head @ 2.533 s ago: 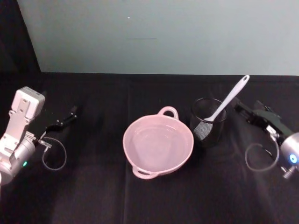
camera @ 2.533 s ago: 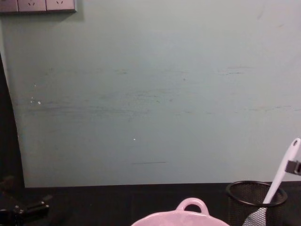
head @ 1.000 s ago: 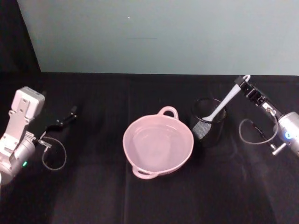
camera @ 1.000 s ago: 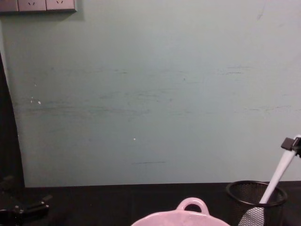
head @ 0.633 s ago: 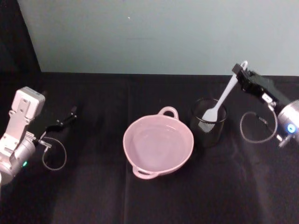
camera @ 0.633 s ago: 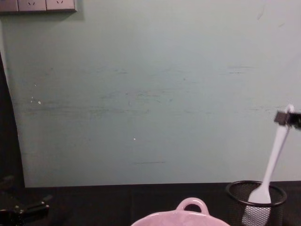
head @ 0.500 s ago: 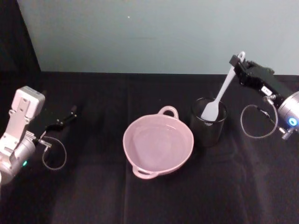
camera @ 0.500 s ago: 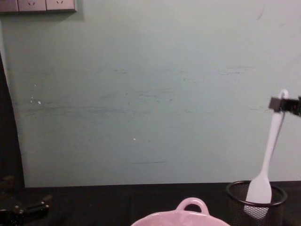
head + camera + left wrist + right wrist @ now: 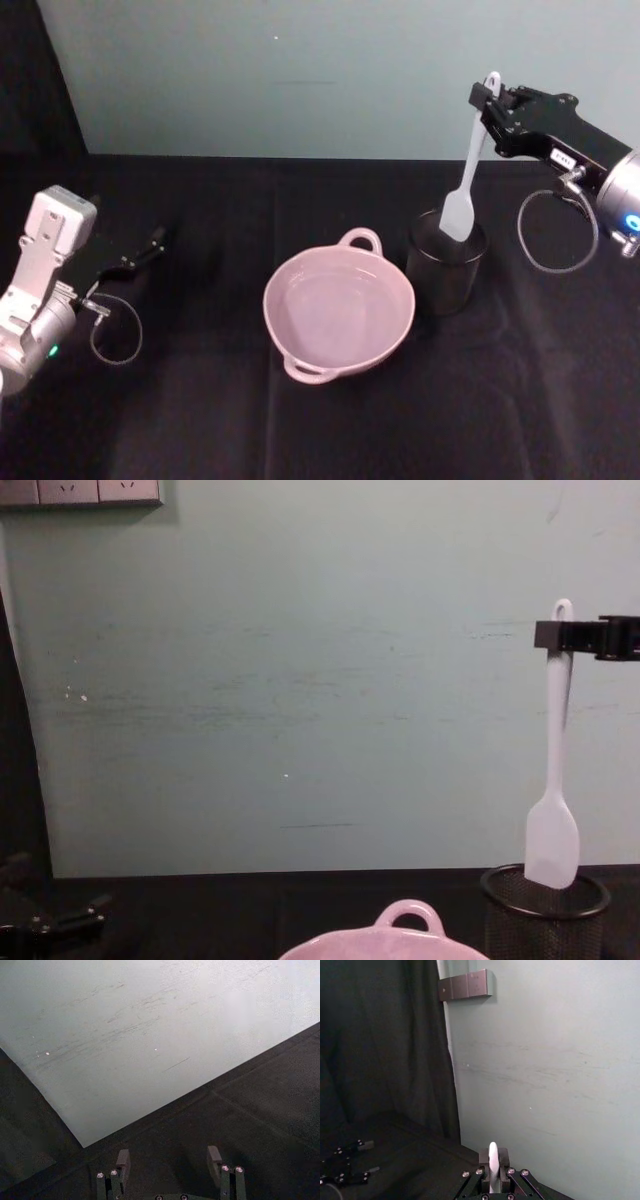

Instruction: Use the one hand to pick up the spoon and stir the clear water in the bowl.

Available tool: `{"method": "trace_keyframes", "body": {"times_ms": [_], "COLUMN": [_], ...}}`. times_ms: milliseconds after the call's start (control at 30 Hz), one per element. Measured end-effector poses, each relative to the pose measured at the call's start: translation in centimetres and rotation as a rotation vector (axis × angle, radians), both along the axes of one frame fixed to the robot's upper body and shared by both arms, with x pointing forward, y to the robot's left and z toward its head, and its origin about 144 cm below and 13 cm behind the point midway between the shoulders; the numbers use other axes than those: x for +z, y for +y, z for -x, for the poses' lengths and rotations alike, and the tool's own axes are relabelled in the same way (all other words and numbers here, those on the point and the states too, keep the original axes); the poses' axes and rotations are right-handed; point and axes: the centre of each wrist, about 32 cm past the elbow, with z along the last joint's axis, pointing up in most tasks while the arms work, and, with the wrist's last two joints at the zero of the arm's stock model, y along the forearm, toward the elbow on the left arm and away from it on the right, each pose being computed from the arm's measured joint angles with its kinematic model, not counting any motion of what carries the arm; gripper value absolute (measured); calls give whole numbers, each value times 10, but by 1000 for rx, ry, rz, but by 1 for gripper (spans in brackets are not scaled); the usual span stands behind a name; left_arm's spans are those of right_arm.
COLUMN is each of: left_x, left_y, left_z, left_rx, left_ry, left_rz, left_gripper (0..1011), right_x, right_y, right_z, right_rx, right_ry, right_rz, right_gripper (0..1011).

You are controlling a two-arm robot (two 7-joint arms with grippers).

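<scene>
Pale green wall (image 9: 300, 630) at the back, evenly lit, streaked with faint dark horizontal scuffs and a few white specks, with a row of grey socket plates (image 9: 80, 490) set high near its left end. Black curtain (image 9: 40, 80) hanging beside the wall on the left, its edge meeting the wall in a slanting line. Below, tabletop (image 9: 200, 400) draped in black cloth, faintly creased, running back to the wall's foot.

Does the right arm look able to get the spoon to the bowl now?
Probably, after more lift. The right end effector grips the spoon by its handle top, but the head hangs at the mesh cup rim. The bowl beside it sits uncovered. The left end effector idles aside.
</scene>
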Motion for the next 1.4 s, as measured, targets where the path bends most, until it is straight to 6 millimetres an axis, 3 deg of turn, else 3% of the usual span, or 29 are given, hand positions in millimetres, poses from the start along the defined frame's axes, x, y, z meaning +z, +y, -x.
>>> {"method": "trace_keyframes", "body": {"times_ms": [1067,1133,1400], "left_x": [0,0,0], "left_y": [0,0,0], "left_z": [0,0,0], "left_rx": [0,0,0], "left_ry": [0,0,0], "left_rz": [0,0,0], "left_gripper": [1011,1011,1011], "right_x": [0,0,-1], "right_y": [0,5,58], "right_z": [0,-1,-8], "right_rx": [4,15,138], "right_ry": [1,2,-5], "right_rz": [-1,0,-1], "right_gripper": [110,110,110]}}
